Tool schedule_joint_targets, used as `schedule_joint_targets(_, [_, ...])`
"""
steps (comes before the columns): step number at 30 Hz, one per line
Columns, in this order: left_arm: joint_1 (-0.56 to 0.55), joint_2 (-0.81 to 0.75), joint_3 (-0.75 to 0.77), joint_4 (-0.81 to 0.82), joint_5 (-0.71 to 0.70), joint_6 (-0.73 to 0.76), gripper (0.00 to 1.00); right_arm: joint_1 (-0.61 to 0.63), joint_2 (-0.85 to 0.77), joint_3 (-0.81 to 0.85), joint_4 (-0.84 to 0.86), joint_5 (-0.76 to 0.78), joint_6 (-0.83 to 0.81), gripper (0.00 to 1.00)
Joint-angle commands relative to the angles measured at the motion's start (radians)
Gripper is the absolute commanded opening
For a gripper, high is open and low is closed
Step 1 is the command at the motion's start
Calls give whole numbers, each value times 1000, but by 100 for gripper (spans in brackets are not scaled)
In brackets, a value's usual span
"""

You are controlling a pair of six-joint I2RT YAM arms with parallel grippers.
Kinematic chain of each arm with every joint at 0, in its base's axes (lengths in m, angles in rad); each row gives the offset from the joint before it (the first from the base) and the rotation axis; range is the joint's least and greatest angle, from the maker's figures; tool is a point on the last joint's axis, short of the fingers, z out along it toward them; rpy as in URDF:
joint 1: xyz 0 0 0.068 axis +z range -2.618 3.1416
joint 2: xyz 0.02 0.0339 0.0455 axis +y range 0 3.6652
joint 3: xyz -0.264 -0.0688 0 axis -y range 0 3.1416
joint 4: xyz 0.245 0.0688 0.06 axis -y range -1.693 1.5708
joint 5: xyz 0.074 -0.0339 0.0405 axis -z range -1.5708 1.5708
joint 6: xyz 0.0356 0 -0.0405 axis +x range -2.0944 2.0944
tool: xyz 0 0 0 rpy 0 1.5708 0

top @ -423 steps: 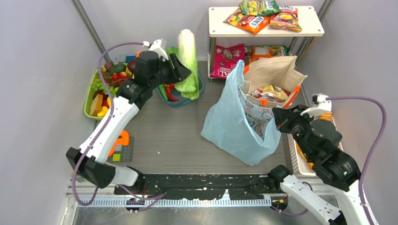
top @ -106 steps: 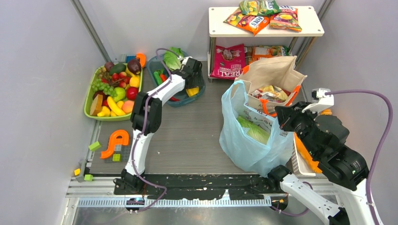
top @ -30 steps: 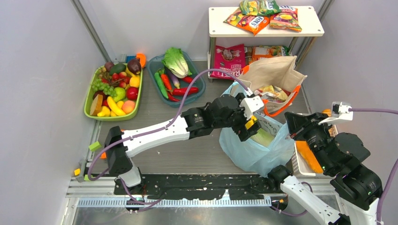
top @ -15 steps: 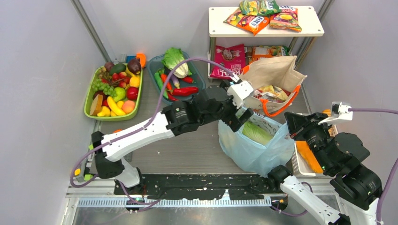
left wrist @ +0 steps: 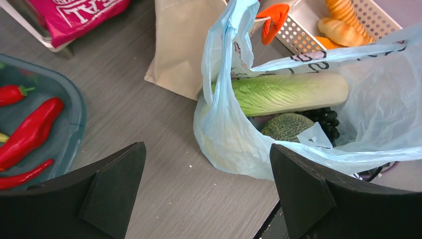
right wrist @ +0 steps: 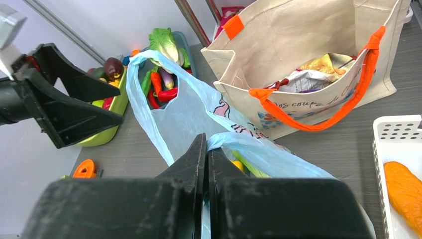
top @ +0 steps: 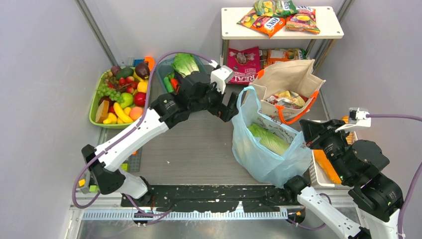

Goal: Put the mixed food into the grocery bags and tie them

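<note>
left claw has backed up and left out of blue bag; jaws spread, empty, over worktop beside it; cabbage it carried earlier now lies inside bag

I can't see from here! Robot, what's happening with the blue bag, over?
Left gripper open, empty, beside blue bag. Right gripper shut on its handle. Cabbage, melon inside. Nothing blocking its mouth.

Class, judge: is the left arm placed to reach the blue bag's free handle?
Probably yes: the open left gripper hangs beside the light-blue plastic bag, whose free handle stands up with nothing between them. The right gripper pinches the other handle.
</note>
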Motion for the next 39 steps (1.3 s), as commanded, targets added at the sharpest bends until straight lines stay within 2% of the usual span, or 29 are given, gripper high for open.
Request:
schedule_joint_targets(1, [27, -7, -5, 122, 107, 23, 100, -4, -1, 4, 31, -5, 1, 5])
schedule_joint_targets(6, [29, 61, 58, 126, 130, 62, 94, -5, -2, 3, 28, -4, 4, 5])
schedule_joint_targets(14, [29, 184, 178, 128, 162, 60, 72, -5, -1, -5, 28, -8, 13, 5])
schedule_joint_targets(18, [29, 220, 226, 160, 121, 56, 44, -4, 4, -4, 28, -14, 18, 5])
schedule_joint_targets(19, [29, 221, 228, 172, 111, 54, 33, -4, 3, -4, 28, -16, 19, 5])
schedule_joint_targets(21, [29, 218, 243, 176, 87, 57, 1, -5, 5, -7, 29, -19, 21, 5])
schedule_joint_targets(28, [30, 124, 374, -66, -146, 132, 0, -5, 41, 4, 39, -57, 1, 5])
schedule_joint_targets(31, [29, 53, 383, -149, -209, 132, 0, -5, 88, 21, 68, -76, -26, 5])
schedule_joint_targets(35, [29, -84, 259, -167, -274, 116, 0, -5, 161, 62, 117, -99, -55, 5])
schedule_joint_targets(39, [30, -249, 39, -61, -398, 136, 0, -5, 237, 96, 189, -147, -63, 5])
